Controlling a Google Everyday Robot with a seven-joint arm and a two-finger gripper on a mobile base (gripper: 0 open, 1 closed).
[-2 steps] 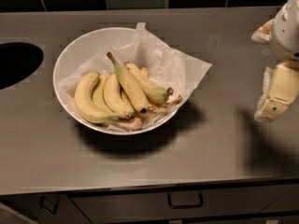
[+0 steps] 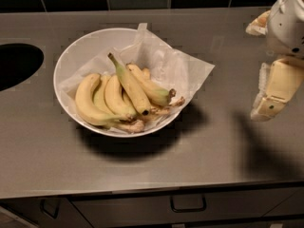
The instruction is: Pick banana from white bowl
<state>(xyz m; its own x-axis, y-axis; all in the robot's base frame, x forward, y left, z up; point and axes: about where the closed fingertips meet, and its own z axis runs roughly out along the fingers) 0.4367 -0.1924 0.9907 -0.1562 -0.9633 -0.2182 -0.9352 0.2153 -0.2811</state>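
A single, fairly straight banana (image 2: 131,85) lies on top of a bunch of curved bananas (image 2: 95,101) inside the white bowl (image 2: 78,44). Its greenish stem points to the back left and its dark tip to the front right. Crinkled white paper (image 2: 183,68) lines the bowl and sticks out over its right rim. My gripper (image 2: 259,70) hangs at the right edge of the view, well right of the bowl and above the counter. It is open, one cream finger (image 2: 278,87) low and the other (image 2: 257,25) higher, with nothing between them.
The bowl stands on a grey counter (image 2: 156,160). A dark round opening (image 2: 14,63) is cut into the counter at the far left. Dark tiles run along the back, and drawers with a handle (image 2: 187,204) sit below the front edge.
The gripper has shifted slightly to the left, toward the bowl. The bananas and bowl have not moved.
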